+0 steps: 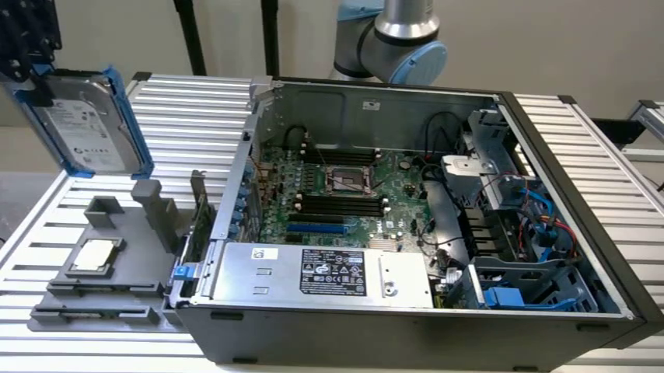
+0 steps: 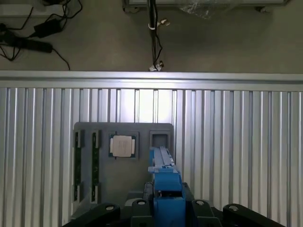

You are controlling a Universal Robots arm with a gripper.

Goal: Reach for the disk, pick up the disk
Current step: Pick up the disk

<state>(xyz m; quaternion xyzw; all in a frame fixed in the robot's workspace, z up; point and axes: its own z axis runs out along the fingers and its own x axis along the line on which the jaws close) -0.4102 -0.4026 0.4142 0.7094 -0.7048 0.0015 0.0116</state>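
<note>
Currently the gripper (image 2: 166, 207) is clamped on the disk (image 1: 89, 116), jaws closed against one end of it. The disk is up in the air, clear of the slatted aluminium table (image 1: 192, 109), at the exterior view's left. It sits above the grey tray (image 1: 130, 268) and well apart from the open computer case (image 1: 415, 326). It hangs tilted, long axis roughly up-down, broad face toward the exterior camera.

Disk look: flat rectangular hard drive with a silver-grey metal face. A white label with dark print covers much of that face. Blue plastic carrier rails run down both long edges, and there is blue at the lower end too.

The wrist view has it edge-on: a blue rail and a thin grey strip running away from the jaws. The far end is over the tray, by the square pocket next to the CPU chip (image 2: 123, 145).

Hard to make out:
- Label text is too small to read.
- In the exterior view the gripper is a black body cut by the frame edge, and its contact with the disk is partly behind a blue rail.
- In the wrist view the drive's face is turned away, and the jaw bodies are cut off at the frame edge.
- The arm (image 1: 400, 35) is cut off at the frame top, behind the case.
- Can't tell how high the lower end hangs above the tray.
</note>
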